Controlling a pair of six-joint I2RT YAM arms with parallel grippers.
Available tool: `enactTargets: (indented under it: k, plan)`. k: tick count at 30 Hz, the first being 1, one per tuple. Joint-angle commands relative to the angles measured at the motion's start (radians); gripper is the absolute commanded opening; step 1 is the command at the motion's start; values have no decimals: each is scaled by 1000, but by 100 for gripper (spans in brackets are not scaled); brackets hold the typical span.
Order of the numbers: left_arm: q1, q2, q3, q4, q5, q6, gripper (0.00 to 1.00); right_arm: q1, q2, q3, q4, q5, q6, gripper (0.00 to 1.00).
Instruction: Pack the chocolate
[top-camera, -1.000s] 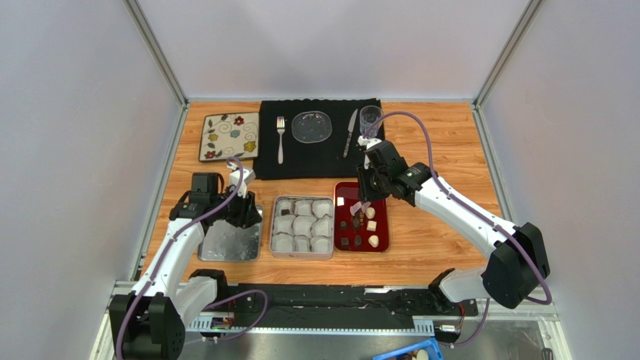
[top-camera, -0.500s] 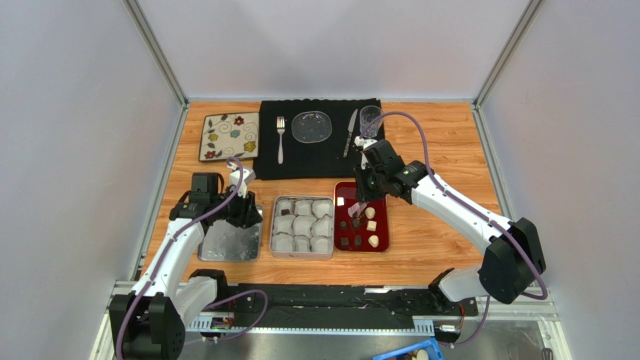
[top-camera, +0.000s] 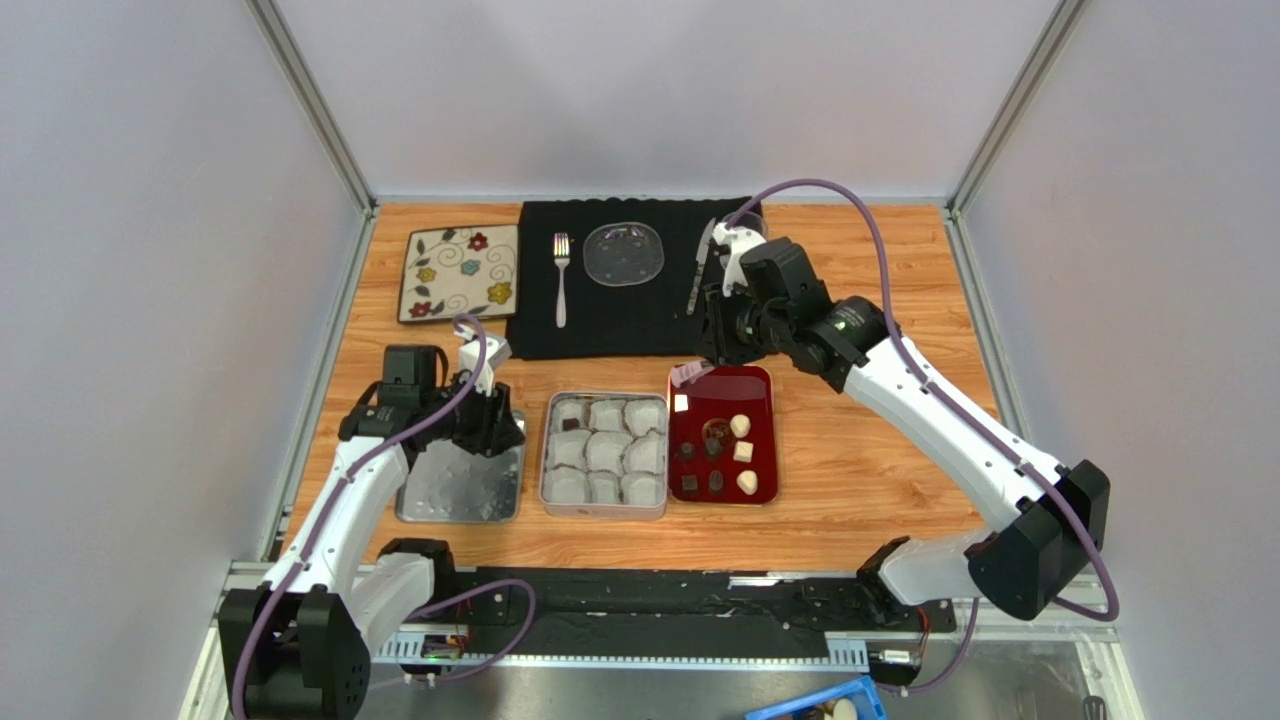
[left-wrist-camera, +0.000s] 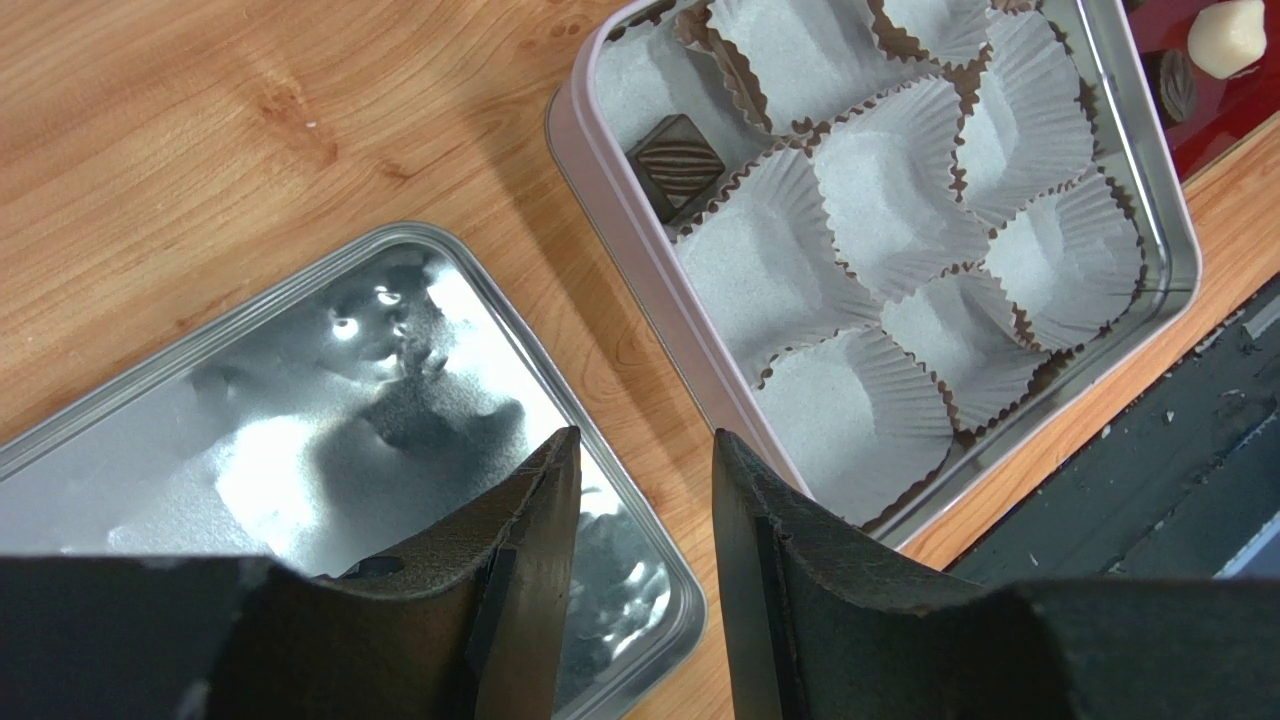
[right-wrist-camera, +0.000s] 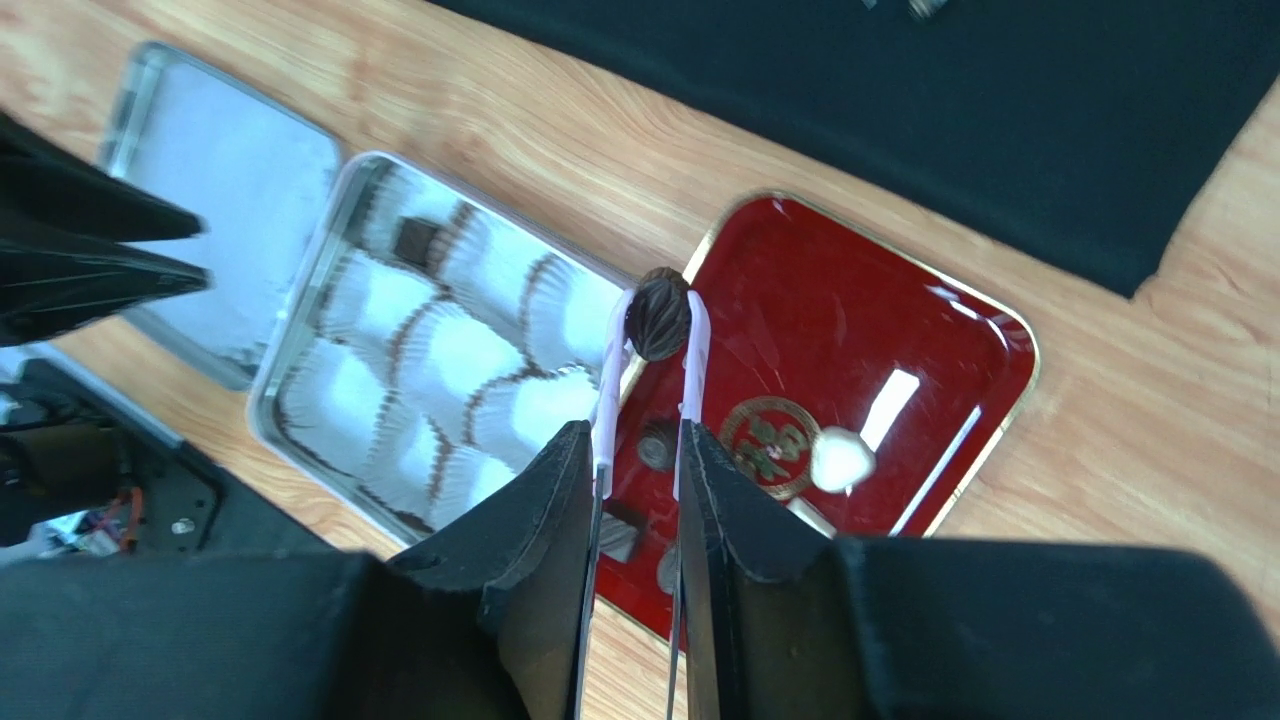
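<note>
The right gripper (right-wrist-camera: 631, 450) is clamped on a pair of white tweezers (right-wrist-camera: 609, 375), and their tips pinch a dark round chocolate (right-wrist-camera: 658, 312), so the small piece is carried without the broad fingers touching it. That piece hangs in the air just right of the tin (top-camera: 547, 450), near its far right corner, lifted clear of the red tray (top-camera: 747, 393) that lies against the tin's right side. The tin stands open, lined with crinkled paper cups (left-wrist-camera: 887, 180), so each piece gets a seat of its own. One square dark piece (left-wrist-camera: 675, 147) already sits in a cup at the tin's far left corner, and the other cups look empty. More chocolate pieces (top-camera: 741, 426), dark and cream, wait on the tray. The lid (left-wrist-camera: 301, 390) lies upturned just left of the tin, out of the way. The left gripper (left-wrist-camera: 643, 450) hovers over the lid's edge nearest the tin, jaws apart and holding nothing, probably waiting to fit it.
</note>
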Motion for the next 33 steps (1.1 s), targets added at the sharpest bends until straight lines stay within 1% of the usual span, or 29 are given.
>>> enactTargets:
  k: [1, 9, 14, 26, 28, 33]
  plan:
    - [2, -12, 20, 28, 18, -3, 46, 63, -12, 83, 17, -37, 8, 9]
    - [2, -13, 22, 26, 21, -6, 46, 160, 119, 166, 75, -49, 37, 9]
    - [2, -15, 26, 23, 21, -5, 46, 192, 189, 185, 103, -55, 49, 9]
    - [2, -24, 22, 26, 33, -3, 46, 196, 259, 174, 151, -69, 69, 9]
    - [2, -24, 22, 25, 33, -2, 46, 196, 267, 175, 157, -69, 69, 10]
    - [2, -24, 22, 25, 35, 0, 46, 196, 295, 180, 161, -66, 65, 17]
